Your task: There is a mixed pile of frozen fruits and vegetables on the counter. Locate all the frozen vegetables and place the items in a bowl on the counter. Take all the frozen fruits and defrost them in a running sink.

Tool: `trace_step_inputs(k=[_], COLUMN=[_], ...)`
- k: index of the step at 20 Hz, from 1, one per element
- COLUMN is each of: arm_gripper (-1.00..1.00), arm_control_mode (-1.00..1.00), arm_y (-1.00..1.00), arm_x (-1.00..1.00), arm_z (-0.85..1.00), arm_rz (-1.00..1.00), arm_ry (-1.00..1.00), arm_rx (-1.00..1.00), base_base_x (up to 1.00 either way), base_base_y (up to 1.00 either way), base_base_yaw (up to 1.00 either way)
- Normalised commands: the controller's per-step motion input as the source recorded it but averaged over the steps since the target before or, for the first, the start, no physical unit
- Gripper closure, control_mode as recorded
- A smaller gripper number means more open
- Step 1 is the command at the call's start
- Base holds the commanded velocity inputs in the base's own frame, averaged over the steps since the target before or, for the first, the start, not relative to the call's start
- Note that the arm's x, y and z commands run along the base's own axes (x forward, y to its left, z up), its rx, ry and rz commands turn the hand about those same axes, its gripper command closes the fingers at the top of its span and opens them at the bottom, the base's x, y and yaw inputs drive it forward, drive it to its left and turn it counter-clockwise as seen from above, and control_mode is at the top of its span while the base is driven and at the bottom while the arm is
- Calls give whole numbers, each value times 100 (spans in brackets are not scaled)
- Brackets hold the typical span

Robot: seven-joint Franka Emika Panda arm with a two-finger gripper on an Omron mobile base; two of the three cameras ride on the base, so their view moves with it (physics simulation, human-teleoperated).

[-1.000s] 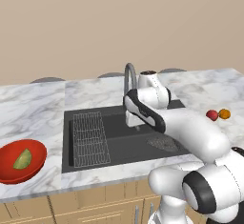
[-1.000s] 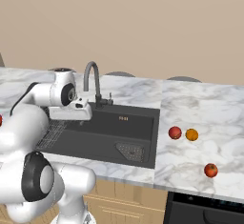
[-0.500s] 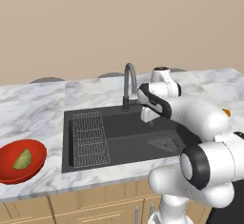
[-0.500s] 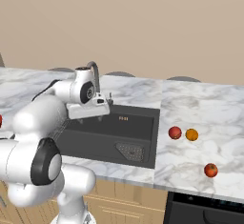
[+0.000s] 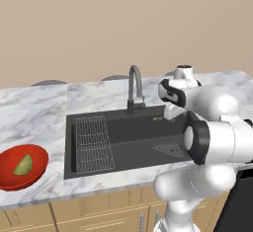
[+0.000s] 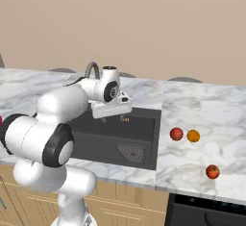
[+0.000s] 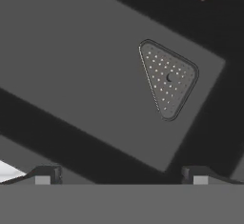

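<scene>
My gripper (image 6: 111,108) hangs open and empty over the dark grey sink (image 6: 141,124), near its back wall, to the right of the gooseneck tap (image 5: 134,85). In the hand view its fingertips (image 7: 44,176) stand far apart above the sink floor (image 7: 86,61) and a triangular perforated drain cover (image 7: 167,79). On the marble counter (image 6: 206,107) right of the sink lie a pinkish-red ball (image 6: 176,133), an orange ball (image 6: 193,135) and, nearer the front edge, a small red ball (image 6: 212,171). The red bowl (image 5: 10,176) sits at the far left with the green wedge (image 5: 23,165) inside.
A wire grid rack (image 5: 93,144) covers the sink's left part. The robot's own white arm (image 5: 217,127) rises beside the sink's right end. A dark appliance top (image 6: 206,213) sits below the counter's right front edge.
The arm has swung rightward across the sink, carrying the gripper from beside the tap toward the sink's right side. The jaws stay open. The produce and the bowl have not moved.
</scene>
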Motion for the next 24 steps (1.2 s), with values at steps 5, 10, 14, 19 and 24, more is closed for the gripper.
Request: trace_step_inputs(k=[5, 10, 14, 19, 24], arm_gripper=[-100, -100, -100, -100, -100], arm_control_mode=[-100, -100, -100, -100, -100], arm_y=[-82, -64, -57, -70, -76], arm_x=[46, 43, 40, 37, 8], arm_z=[-3, -3, -4, -5, -2], arm_rz=[0, -15, -18, -15, -5], arm_ry=[3, 11, 9, 2, -4], arm_rx=[3, 0, 0, 0, 5], base_base_x=[0, 0, 0, 0, 0], base_base_y=[0, 0, 0, 0, 0], base_base_yaw=[0, 0, 0, 0, 0])
